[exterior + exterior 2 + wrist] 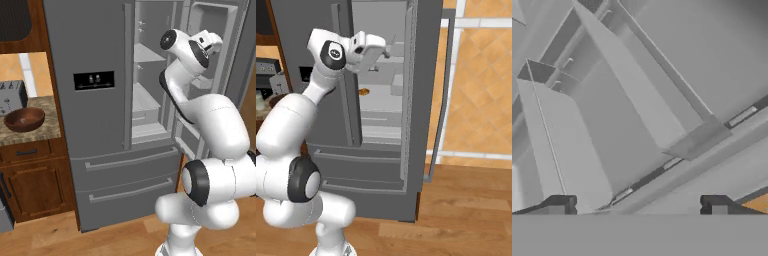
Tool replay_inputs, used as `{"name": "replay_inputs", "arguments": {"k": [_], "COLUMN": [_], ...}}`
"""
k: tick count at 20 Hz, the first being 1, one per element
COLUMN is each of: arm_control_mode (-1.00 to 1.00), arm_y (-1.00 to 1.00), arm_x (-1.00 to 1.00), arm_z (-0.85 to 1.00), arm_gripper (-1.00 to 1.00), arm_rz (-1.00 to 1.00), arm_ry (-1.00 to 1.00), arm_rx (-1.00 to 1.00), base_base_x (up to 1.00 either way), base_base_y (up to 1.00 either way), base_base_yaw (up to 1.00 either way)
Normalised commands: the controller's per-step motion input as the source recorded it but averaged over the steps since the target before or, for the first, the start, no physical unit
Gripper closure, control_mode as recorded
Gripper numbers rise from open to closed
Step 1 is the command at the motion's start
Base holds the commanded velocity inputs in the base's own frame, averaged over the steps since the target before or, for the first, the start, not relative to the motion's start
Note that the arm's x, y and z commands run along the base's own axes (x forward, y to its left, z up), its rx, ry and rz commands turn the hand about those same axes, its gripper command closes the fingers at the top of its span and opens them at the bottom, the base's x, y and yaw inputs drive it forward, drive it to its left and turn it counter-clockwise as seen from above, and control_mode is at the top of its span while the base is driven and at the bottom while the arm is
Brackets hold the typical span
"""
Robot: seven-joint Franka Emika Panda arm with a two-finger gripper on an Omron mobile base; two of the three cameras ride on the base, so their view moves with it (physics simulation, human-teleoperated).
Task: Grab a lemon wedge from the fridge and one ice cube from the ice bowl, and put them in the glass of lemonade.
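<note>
A tall grey steel fridge (pixel 95 125) takes up most of the scene; its right door (pixel 443 100) is swung wide open, its left door with the black dispenser panel (pixel 94 80) is shut, and two drawer fronts sit below; pale shelves (pixel 145 102) step down inside the open compartment. The white arm rises from the floor and reaches up into that opening, its hand at the height of the upper shelves; the gripper (pixel 637 206) faces the grey interior with its two dark tips (pixel 558 205) set far apart and nothing between them, so the hand is open and empty. To the left, on a stone counter (pixel 42 131) right beside the fridge, sits the wide reddish-brown ice bowl (pixel 24 119), with a grey toaster (pixel 11 97) behind it. On a middle shelf, below and beyond the hand, lies a tiny orange lump (pixel 363 91), the lemon wedge. The risks, as I judge them: the wrist may knock a shelf edge or the door frame in so tight a space; a wedge this small may slip from wide-set fingers.
</note>
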Motion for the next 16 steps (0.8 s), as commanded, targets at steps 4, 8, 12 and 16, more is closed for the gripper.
{"name": "replay_inputs", "arguments": {"k": [4,8,12,16], "arm_control_mode": [-1.00,-1.00,-1.00,-1.00], "arm_y": [0.71,0.63,0.56,0.46], "arm_x": [-0.03,0.00,0.00,-0.02], "arm_z": [-0.38,-0.74,-0.83,-0.47], "arm_gripper": [-1.00,-1.00,-1.00,-1.00], "arm_rz": [0.29,0.42,0.48,0.42], "arm_ry": [-0.04,0.00,0.00,0.00], "arm_rx": [0.37,0.41,0.41,0.32], "base_base_x": [0.00,0.00,0.00,0.00], "base_base_y": [0.00,0.00,0.00,0.00], "base_base_yaw": [0.00,0.00,0.00,0.00]}}
